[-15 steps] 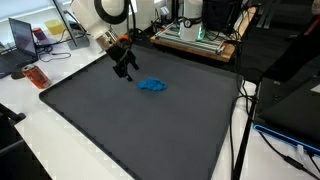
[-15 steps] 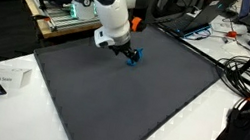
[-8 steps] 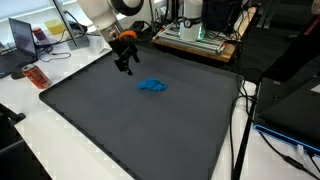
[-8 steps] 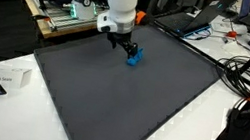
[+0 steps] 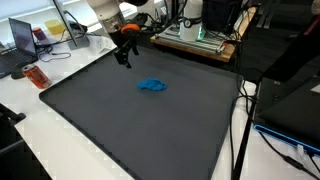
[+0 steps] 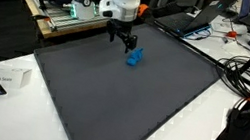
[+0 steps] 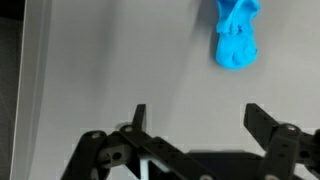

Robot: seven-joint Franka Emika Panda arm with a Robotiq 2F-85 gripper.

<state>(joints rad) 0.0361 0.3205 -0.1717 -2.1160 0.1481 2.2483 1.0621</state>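
Note:
A crumpled blue cloth [image 5: 152,86] lies on the dark grey mat [image 5: 130,125]; it also shows as the blue cloth [image 6: 134,56] and, near the top edge of the wrist view, the blue cloth [image 7: 237,35]. My gripper [image 5: 124,60] hangs above the mat's far side, raised and set back from the cloth, not touching it. In an exterior view the gripper [image 6: 126,42] sits just above and behind the cloth. In the wrist view the gripper [image 7: 200,115] stands open, its black fingers [image 7: 262,122] wide apart with only bare mat between them.
White table surrounds the mat [image 6: 120,100]. A laptop [image 5: 22,38] and a red object [image 5: 36,76] sit on the table beside the mat. A wooden board with equipment [image 5: 197,40] stands behind the mat. Cables [image 6: 249,85] run off one side.
The arm has lifted and drawn back from the blue cloth toward the mat's far edge. The cloth has stayed in place and the jaws have stayed open.

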